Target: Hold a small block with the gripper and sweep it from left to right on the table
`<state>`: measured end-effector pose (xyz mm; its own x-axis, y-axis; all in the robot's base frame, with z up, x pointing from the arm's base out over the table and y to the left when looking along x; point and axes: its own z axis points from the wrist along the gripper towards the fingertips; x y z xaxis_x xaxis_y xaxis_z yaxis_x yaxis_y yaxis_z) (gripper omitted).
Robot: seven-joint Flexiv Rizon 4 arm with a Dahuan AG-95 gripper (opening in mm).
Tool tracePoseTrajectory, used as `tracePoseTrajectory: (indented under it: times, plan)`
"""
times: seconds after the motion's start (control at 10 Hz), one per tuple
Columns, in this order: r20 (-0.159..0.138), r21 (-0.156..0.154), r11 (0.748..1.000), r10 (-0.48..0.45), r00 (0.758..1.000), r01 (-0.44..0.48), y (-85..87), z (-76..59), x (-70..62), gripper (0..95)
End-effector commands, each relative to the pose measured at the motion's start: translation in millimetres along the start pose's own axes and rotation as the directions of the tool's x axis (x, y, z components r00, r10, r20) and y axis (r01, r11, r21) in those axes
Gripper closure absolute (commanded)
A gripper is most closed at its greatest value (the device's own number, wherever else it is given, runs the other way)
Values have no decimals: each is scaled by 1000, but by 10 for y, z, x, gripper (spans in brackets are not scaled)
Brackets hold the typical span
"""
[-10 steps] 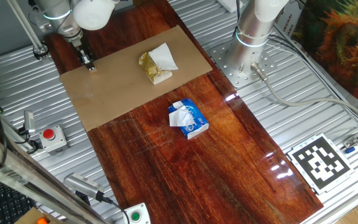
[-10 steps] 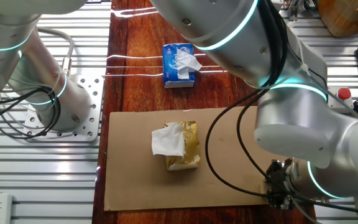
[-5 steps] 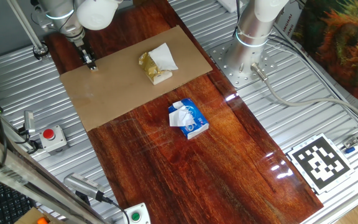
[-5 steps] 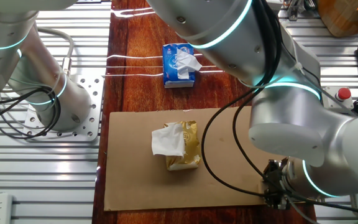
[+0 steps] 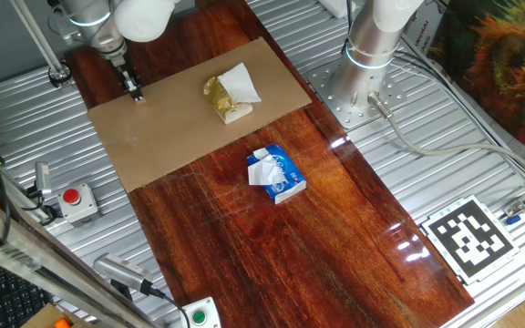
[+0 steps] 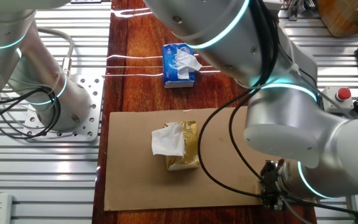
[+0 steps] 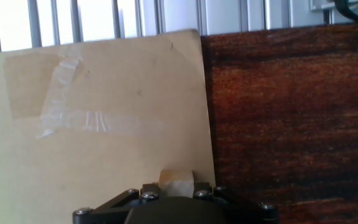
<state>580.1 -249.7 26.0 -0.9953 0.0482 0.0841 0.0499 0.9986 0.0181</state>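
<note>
**Block in the tool, sweep barely begun**

Landmark: the cardboard sheet on the worktop.

Left end of the sheet: the tool stands at the sheet's far left corner, tips down on or just above the card. In the hand view the small block sits between the tool's fingers, so the tool is clamped on it. The block is over the sheet, close to the edge where card meets bare wood. In the other fixed view the tool is mostly hidden by the arm and the block cannot be made out.

Middle of the sheet: a yellowish crumpled lump with white paper lies right in the sweep path.

Beyond the sheet's near edge, on bare wood: a blue-and-white packet, well apart from the tool.

Judgement: grasp done, block lowered to the start spot. Nearly the whole left-to-right pass is left. The lump may get pushed or need skirting.
</note>
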Motion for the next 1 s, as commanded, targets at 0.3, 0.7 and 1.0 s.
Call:
tracePoseTrajectory:
  times: [0.3, 0.7, 1.0]
  plan:
    - [16, 0, 1000, -1, 1000, 1, -16, 23, 41, 760]
    - [1, -3, 1000, 0, 1000, 0, -23, 37, 100, 760]
    - [21, 14, 1000, -7, 1000, 7, -28, 52, 147, 760]
